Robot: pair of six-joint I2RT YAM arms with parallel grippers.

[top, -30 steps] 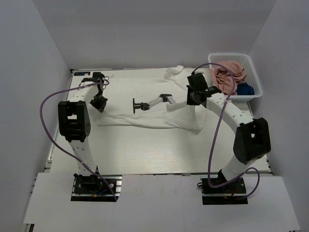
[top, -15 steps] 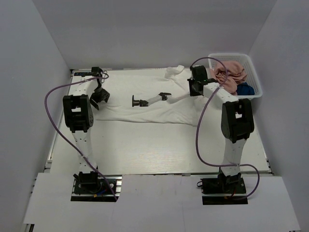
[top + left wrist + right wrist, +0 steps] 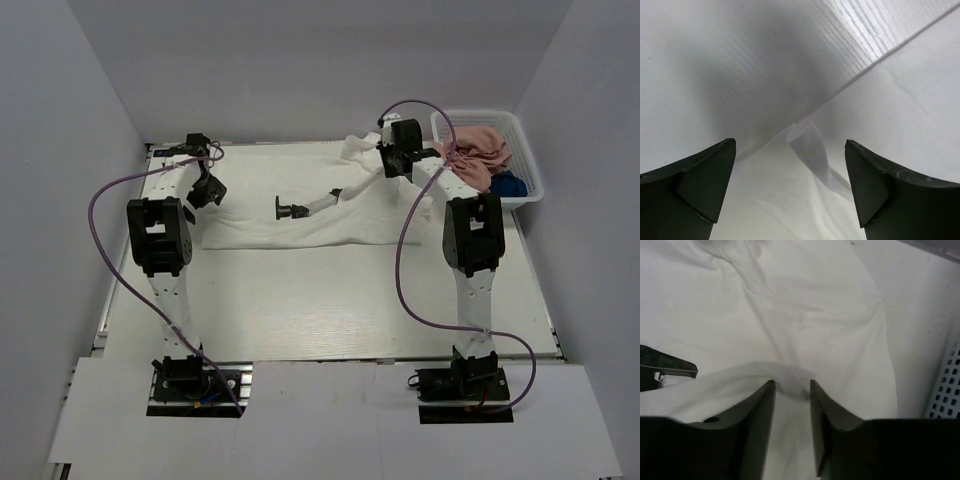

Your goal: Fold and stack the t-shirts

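Observation:
The white t-shirt lies folded into a wide band across the far half of the table, its small black print facing up. My left gripper hovers over the shirt's left end. In the left wrist view it stands wide open above a loose cloth corner, holding nothing. My right gripper is at the shirt's far right end. Its jaws are parted a little, with a raised fold of white cloth between the tips. The pink t-shirt and the navy t-shirt lie in the basket.
The white lattice basket stands at the back right corner, its wall close beside the right gripper. Bare white table stretches between the shirt and the arm bases. Purple cables loop above both arms.
Both grippers moved toward the far edge, carrying the shirt's near edge over itself. The left jaws opened wide first, then the right jaws parted.

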